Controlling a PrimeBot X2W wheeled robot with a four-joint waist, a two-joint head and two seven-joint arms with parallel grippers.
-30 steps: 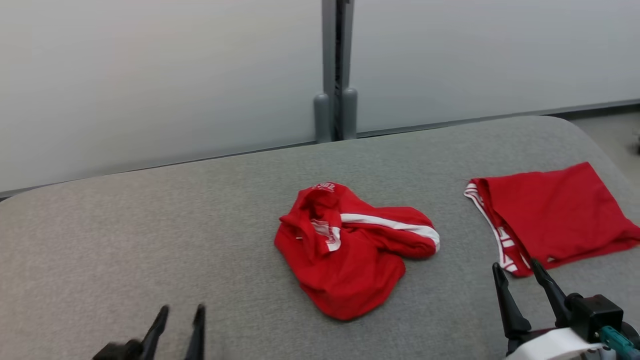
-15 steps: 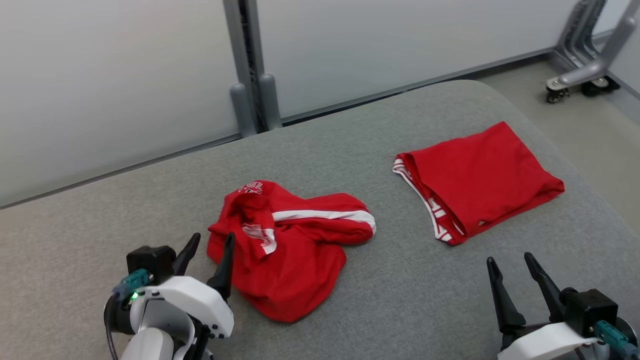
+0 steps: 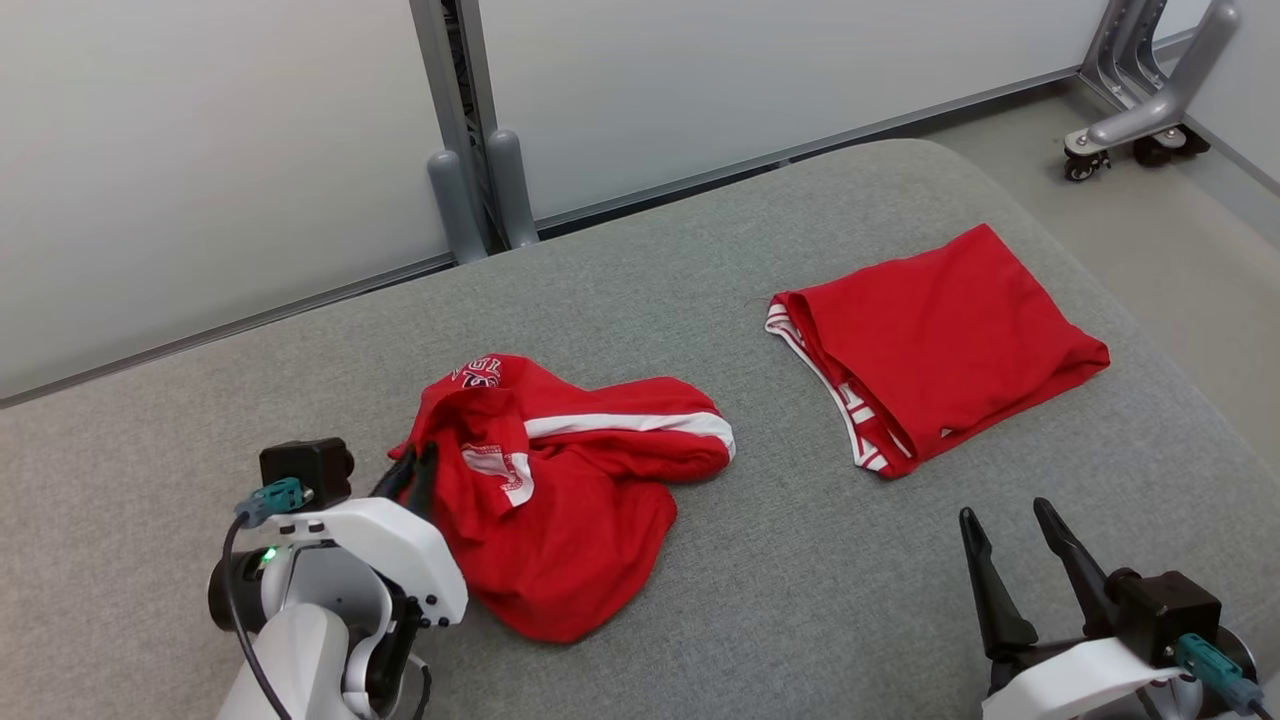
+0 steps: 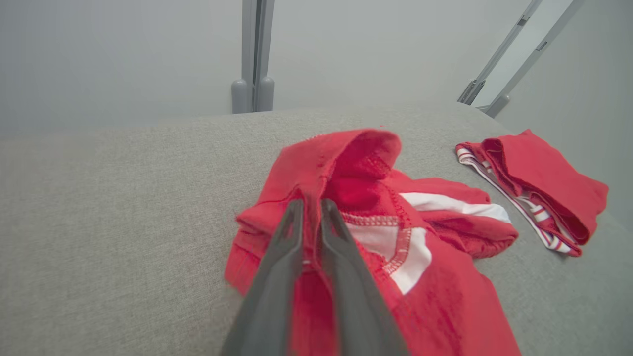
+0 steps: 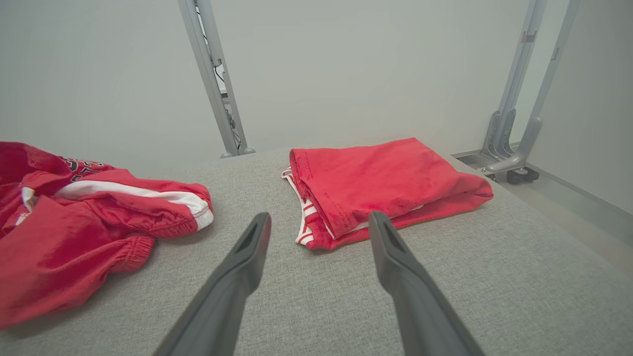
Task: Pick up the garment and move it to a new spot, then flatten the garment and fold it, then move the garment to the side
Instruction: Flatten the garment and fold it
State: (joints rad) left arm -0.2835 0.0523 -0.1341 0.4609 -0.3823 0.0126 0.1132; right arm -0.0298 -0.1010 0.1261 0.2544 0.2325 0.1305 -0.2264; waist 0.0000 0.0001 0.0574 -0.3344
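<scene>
Fingers of the left gripper (image 3: 418,465), spread beside the crumpled red garment (image 3: 575,510) half a second earlier, now pinch a fold at its left edge, centre-left on the grey table (image 3: 150,470), while the right gripper (image 3: 1003,512) hovers at near right, jaws wide apart and empty.

Head view. A grey fabric-covered worktop (image 3: 760,620) spans the lower field, with its rounded far corner at 1 o'clock. Behind it, from 9 to 1 o'clock, stand pale matte wall panels (image 3: 200,150). They are joined at 11 o'clock by a grey upright post (image 3: 450,90) with two rounded grey caps (image 3: 480,190) at its foot. A dark strip runs along the panels' base. At 2 o'clock lies smooth grey-beige floor (image 3: 1170,260); on it rests a metal stand leg (image 3: 1140,100) on a small black caster (image 3: 1078,168). Lighting is even and diffuse; shadows are soft.
</scene>
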